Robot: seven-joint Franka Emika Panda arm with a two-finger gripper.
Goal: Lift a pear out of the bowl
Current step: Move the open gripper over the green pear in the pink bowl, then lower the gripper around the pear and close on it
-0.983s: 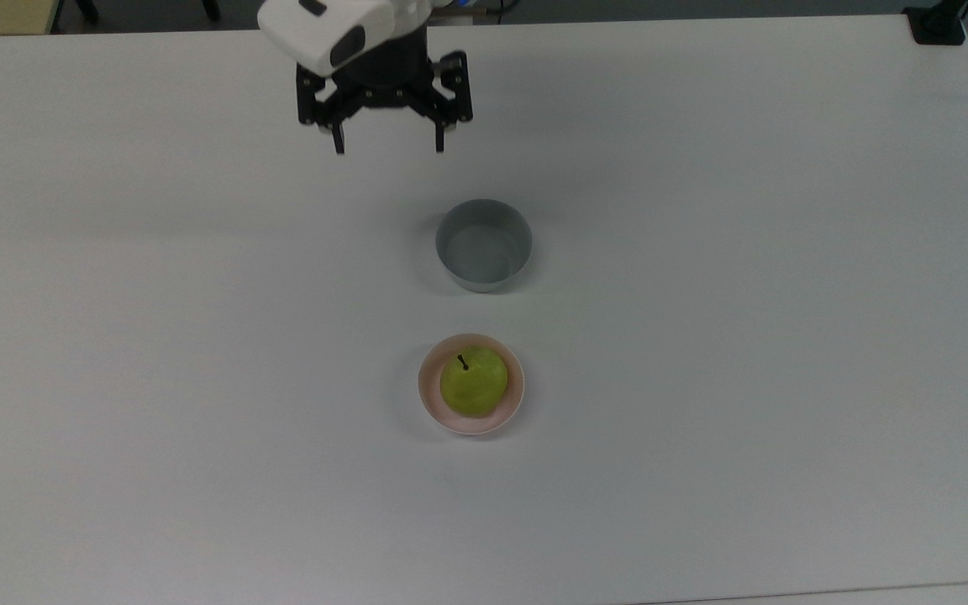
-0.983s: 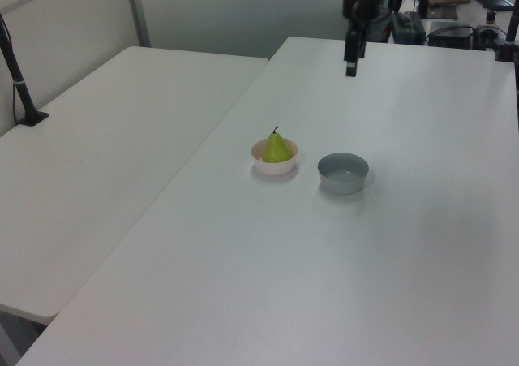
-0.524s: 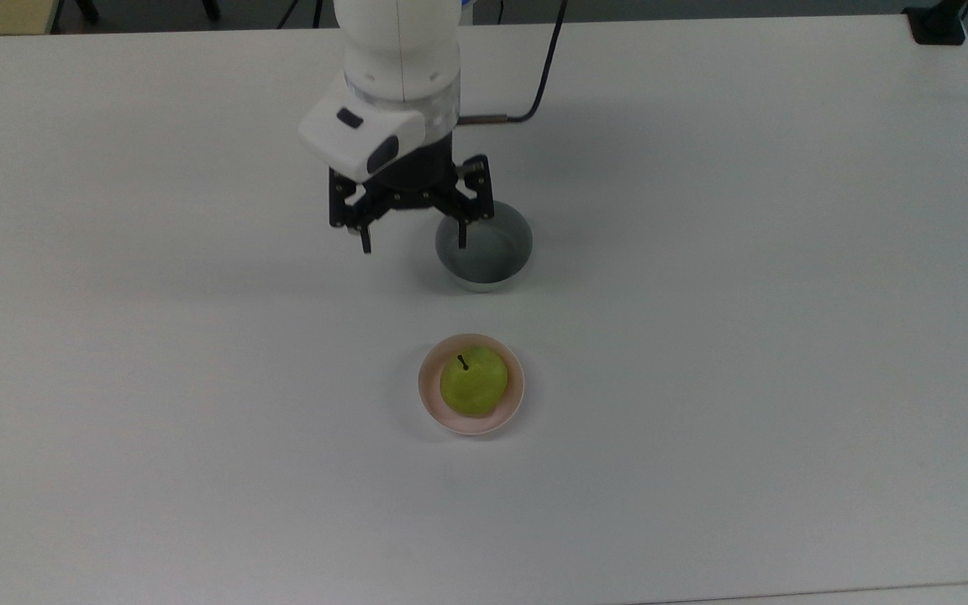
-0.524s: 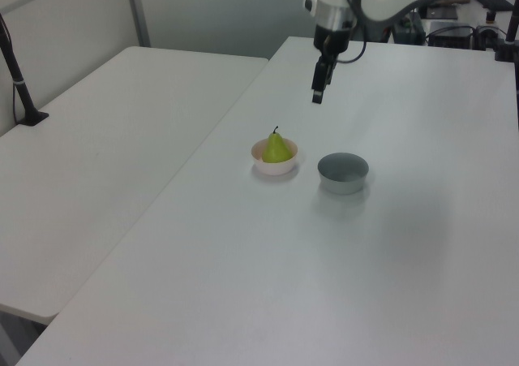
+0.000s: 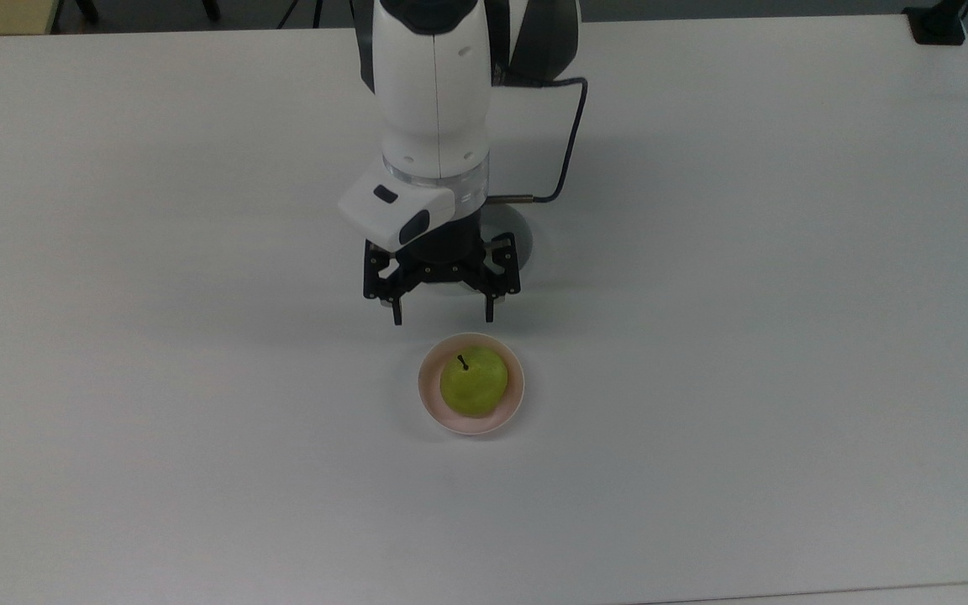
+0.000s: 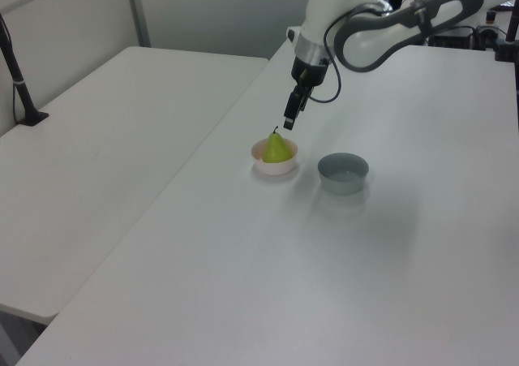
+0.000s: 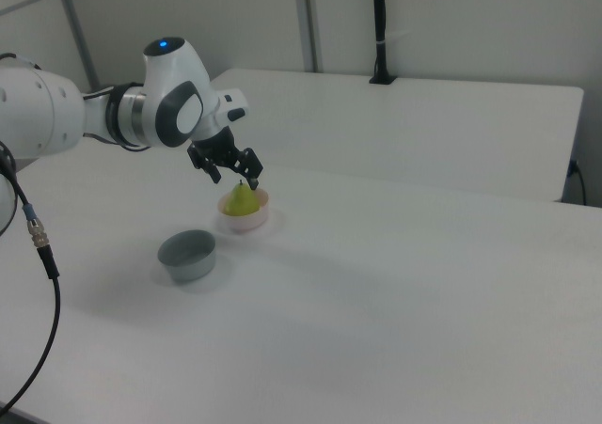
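Top view: my black two-finger gripper [image 5: 442,319] has swept past the grey-blue bowl [image 6: 343,173], wide open and empty, nearing the yellow-green pear [image 5: 473,382] in its pale pink bowl [image 5: 427,395].

top view looks straight down, left and right views oblique from opposite sides (sharing the table [image 6: 243,260])

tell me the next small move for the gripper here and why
Probably carry the open gripper a little further toward the pear until it is centred over it. In the top view its fingers stop short of the pink bowl, and the pear sits there untouched.
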